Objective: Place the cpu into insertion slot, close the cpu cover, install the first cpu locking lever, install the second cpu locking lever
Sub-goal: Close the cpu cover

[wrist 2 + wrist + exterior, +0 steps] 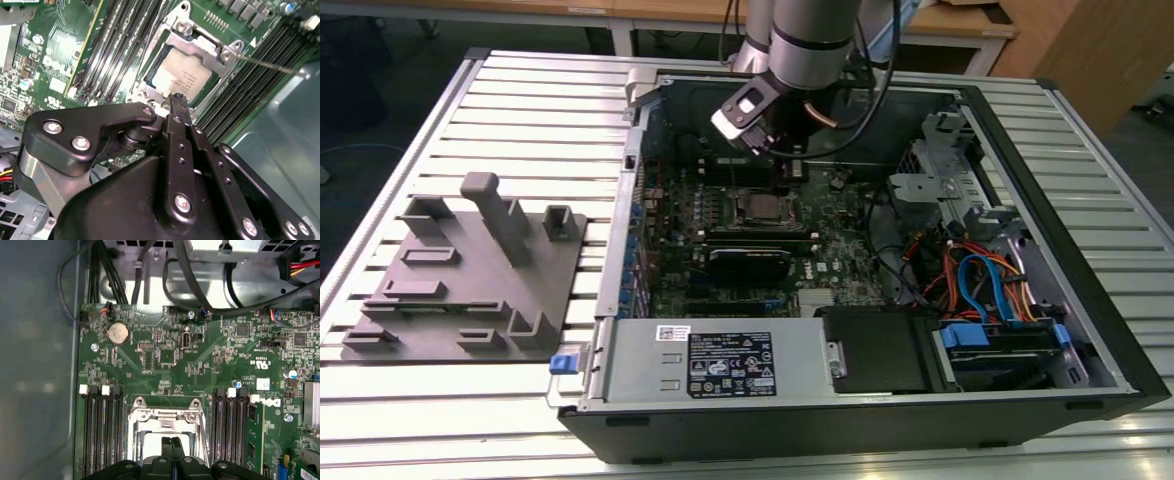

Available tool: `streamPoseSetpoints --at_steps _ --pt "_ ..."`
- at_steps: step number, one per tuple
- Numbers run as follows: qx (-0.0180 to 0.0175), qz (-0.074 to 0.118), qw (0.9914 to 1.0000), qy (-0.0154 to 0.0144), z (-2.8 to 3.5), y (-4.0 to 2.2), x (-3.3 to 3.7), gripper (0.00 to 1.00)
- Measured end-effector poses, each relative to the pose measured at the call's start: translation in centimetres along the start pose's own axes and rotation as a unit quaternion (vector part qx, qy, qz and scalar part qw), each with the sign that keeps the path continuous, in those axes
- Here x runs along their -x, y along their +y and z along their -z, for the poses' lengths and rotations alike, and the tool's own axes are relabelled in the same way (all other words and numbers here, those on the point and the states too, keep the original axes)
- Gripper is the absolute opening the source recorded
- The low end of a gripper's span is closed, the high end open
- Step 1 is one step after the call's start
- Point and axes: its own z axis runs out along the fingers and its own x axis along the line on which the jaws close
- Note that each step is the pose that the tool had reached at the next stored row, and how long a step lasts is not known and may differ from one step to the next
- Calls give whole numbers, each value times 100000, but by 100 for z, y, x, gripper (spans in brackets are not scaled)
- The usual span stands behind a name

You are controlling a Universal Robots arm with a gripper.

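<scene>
cpu (182, 80) sits in slot (150, 75) under cover (199, 41), which looks down; gripper (178, 100) tips pinched shut, empty, hovering just by slot edge; I'd say we're at 1st lever (270, 65), looks unlatched, so it needs pushing down & latching.

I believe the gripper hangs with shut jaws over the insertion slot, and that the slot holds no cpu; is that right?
Not quite: the second wrist view shows the cpu lying in the insertion slot, framed by the cpu cover. The gripper does hang over it with shut jaws.
</scene>
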Motion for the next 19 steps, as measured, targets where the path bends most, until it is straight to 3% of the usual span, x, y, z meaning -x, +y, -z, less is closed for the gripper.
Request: streamPoseSetpoints --at_steps 5,19 --pt "-15 2153 99977 4 -15 -32 -1 11" --pt "-119 1852 99983 20 -55 -195 -5 11"
